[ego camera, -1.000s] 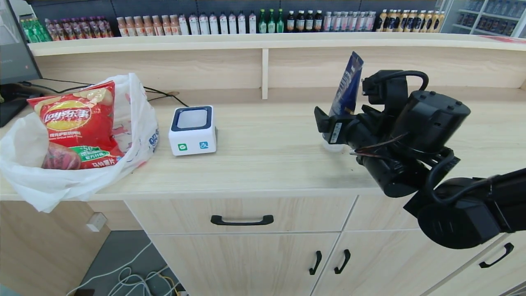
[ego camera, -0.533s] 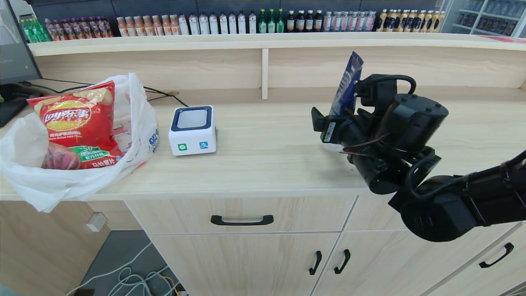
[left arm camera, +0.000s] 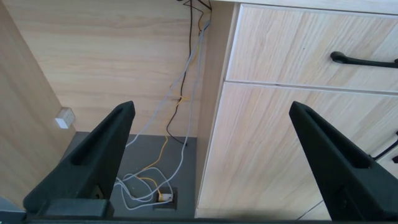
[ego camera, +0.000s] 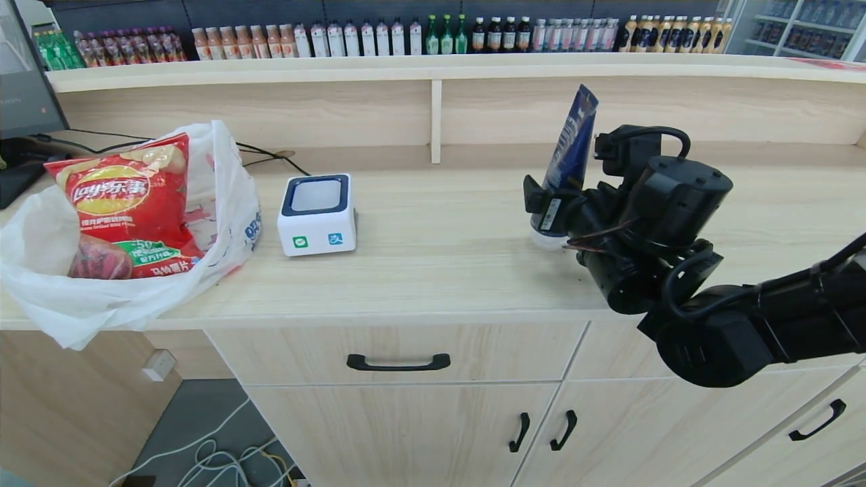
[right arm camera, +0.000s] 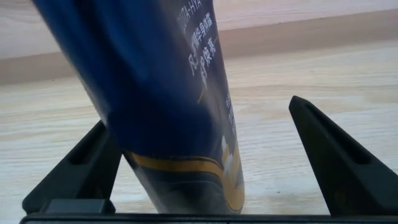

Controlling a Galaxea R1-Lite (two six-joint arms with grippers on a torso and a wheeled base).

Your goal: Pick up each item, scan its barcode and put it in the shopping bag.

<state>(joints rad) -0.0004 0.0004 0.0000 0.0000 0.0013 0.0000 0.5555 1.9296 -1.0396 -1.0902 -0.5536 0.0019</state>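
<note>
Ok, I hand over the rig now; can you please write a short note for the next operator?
Left gripper: open, low in front of the cabinet.
Right gripper: open around the blue tube, standing cap-down on the counter; not gripped.
Done: red chips bag sits in the shopping bag.
To do: grip tube, show barcode to the white scanner, bag it.

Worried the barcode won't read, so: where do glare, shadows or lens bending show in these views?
Head view: pale sheen on top of the scanner; the back shelf edge bows, a wide-lens effect; shadows on the counter are soft. Right wrist view: a pale patch low on the blue tube may be glare or print. Left wrist view: even light on the cabinet front, no glare.
</note>
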